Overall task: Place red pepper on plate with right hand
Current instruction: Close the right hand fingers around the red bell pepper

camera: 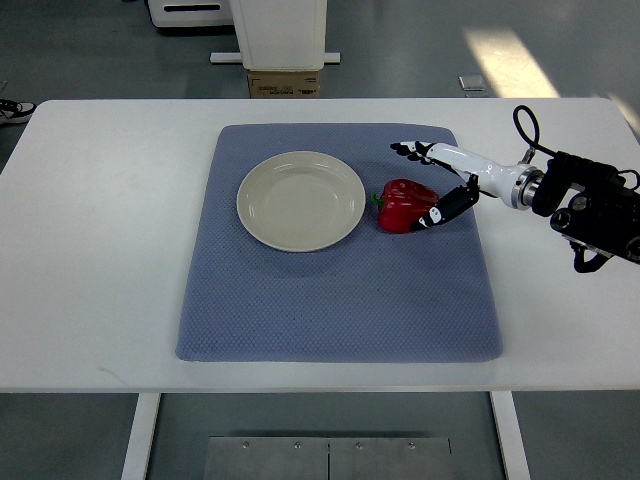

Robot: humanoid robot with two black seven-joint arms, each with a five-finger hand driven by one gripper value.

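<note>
Top view, only camera. White rectangular table (pixel 110 230) with a blue-grey textured fabric mat (pixel 330 300) laid across its middle. On the mat's upper left part sits a round cream-coloured ceramic plate (pixel 300 200), nothing on it. Glossy red bell pepper (pixel 403 205) lies on the mat just right of the plate, near its rim but apart from it, green stem end facing the plate.

Right hand (pixel 440 185), white with black fingertips, comes in from the right edge on a black-and-white forearm (pixel 590 205) with a black cable looped above the wrist. Fingers are spread: upper fingers (pixel 408 150) stretch out above and behind the pepper, apart from it; the lower black digit (pixel 445 210) lies against the pepper's right side. Looks like touch on one side only, hand not closed around the pepper, nothing lifted. Pepper rests on the mat, not on the plate.

Left arm does not show.

Beyond the table's far edge: grey floor, a white machine base (pixel 278 35) and a brown cardboard box (pixel 284 85).
</note>
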